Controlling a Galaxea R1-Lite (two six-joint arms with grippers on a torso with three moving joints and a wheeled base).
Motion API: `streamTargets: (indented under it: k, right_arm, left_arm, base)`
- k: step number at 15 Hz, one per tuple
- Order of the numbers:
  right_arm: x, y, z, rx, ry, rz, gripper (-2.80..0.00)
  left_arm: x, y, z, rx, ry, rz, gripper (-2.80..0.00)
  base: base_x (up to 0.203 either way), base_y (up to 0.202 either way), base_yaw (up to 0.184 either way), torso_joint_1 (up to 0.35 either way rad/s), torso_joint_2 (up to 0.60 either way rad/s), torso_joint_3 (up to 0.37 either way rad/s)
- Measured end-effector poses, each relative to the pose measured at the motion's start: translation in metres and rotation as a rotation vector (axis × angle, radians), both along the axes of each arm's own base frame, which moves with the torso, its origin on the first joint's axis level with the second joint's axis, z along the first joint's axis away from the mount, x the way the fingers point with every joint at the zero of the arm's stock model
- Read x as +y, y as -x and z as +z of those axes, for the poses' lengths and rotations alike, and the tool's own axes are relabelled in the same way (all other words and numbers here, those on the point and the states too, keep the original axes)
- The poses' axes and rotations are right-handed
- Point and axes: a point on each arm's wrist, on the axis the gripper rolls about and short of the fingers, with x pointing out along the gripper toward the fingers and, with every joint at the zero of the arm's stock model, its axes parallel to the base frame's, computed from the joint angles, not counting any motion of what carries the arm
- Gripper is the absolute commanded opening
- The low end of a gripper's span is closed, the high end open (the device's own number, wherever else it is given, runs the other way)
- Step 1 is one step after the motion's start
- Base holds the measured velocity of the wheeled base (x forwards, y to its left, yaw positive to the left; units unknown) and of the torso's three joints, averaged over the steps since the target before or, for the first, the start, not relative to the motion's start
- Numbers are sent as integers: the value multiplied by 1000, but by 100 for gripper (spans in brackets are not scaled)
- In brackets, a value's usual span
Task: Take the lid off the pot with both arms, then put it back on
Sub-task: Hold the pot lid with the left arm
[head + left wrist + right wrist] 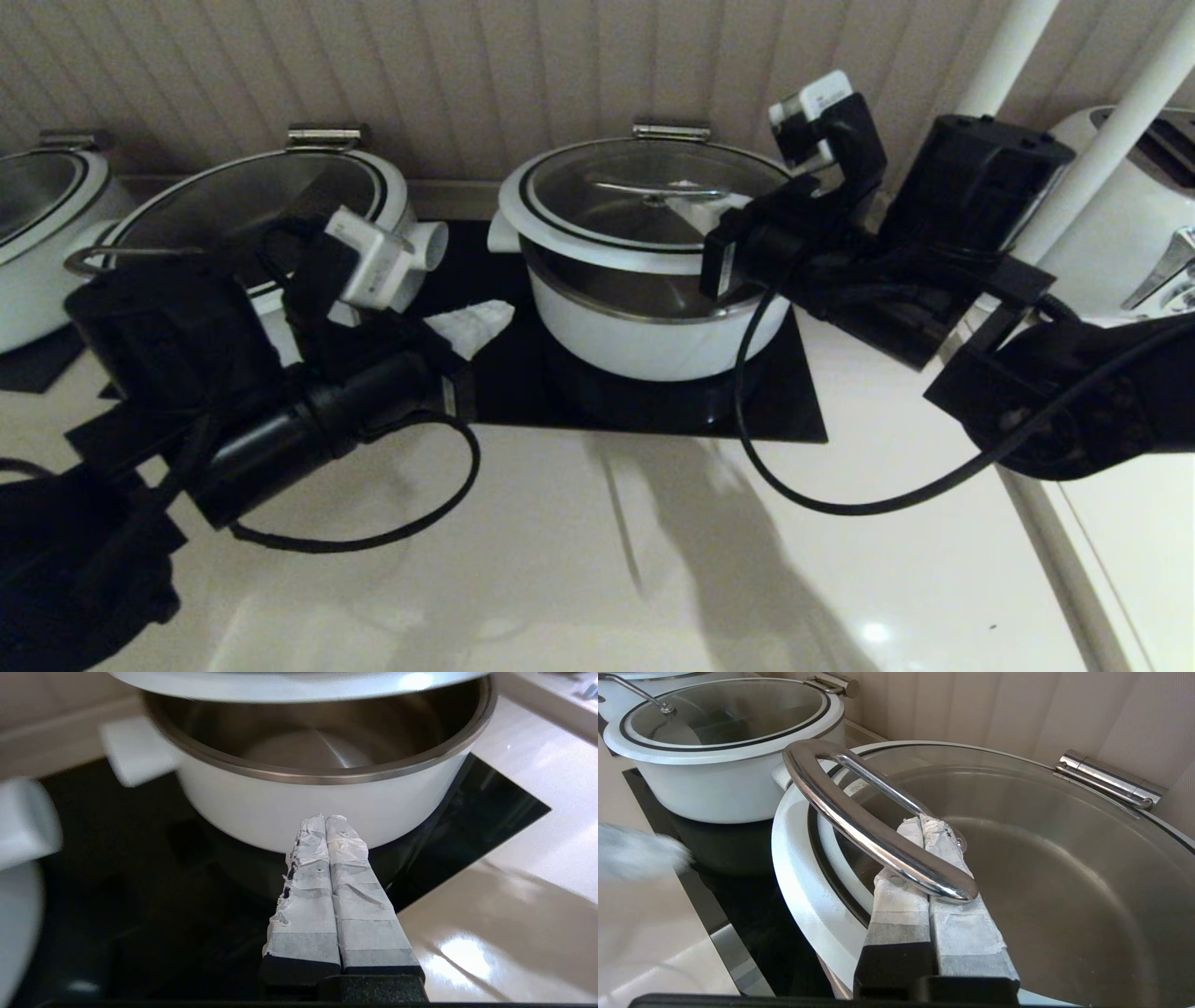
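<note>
Lid held raised above the pot

The lid point(644, 201), glass and breakable, is hooked under its handle point(873, 826) by the closed right end effector point(931, 826); the left end effector point(325, 823), closed on nothing, is kept beside the pot point(644, 327).

Left arm: reaches forward from lower left of head view, blocky black wrist low, cable looping beneath it. Left gripper point(325, 820) level, pale wrapped fingers point(471, 327) pressed flat together, nothing between them

Right arm: enters from right, wrist raised, cable hanging in a long arc. Right gripper point(922, 822) angled slightly downward, wrapped fingers point(945, 847) closed against each other, tips side by side
</note>
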Motion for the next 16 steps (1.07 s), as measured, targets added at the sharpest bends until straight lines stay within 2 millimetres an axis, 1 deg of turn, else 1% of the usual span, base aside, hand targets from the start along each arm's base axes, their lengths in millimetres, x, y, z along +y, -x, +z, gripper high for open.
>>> streamTargets:
  k: [5,11,16]
  right_arm:
    - [1,-1,1,-5,-3,0,-280]
    - [1,-1,2,-7,-5,-1,-280]
    - [0,0,3,-10,-9,-9,-280]
  left_arm:
    - [-18,-26,-8,19,-6,-6,-280]
    - [-32,-48,4,-34,21,17,-280]
    - [-38,-59,4,-42,27,34,-280]
  base:
    - [0,0,0,0,0,0]
    - [0,0,0,0,0,0]
    - [0,0,0,0,0,0]
